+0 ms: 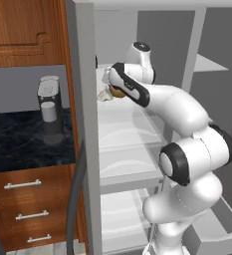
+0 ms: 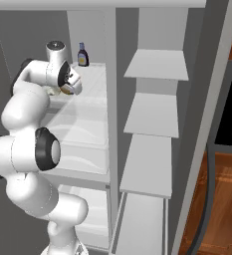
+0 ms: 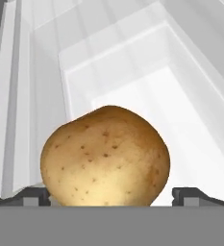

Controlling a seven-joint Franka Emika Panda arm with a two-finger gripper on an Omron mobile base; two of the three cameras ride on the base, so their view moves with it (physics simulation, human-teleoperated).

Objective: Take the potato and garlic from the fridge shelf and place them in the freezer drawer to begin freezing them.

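The golden-brown potato (image 3: 105, 156) sits between my two fingertips (image 3: 35, 195), and my gripper (image 3: 112, 194) is open around it. In the left base view the gripper (image 1: 112, 90) reaches into the fridge just above the white ribbed fridge shelf (image 1: 123, 122), open around the potato (image 1: 119, 93). The pale garlic (image 1: 105, 95) lies right beside it on the left. From the right base view, the potato (image 2: 66, 89) shows under the hand (image 2: 70, 83) over the shelf (image 2: 87, 102). The light grey freezer drawer (image 1: 226, 221) stands pulled out low at the right, partly behind my arm.
A dark-capped sauce bottle (image 2: 82, 54) stands at the back of the shelf. Plain grey door shelves (image 2: 154, 114) line the right. The fridge's left wall (image 1: 87, 124) is close to the hand. A coffee machine (image 1: 49, 102) and wooden drawers (image 1: 25, 209) lie left.
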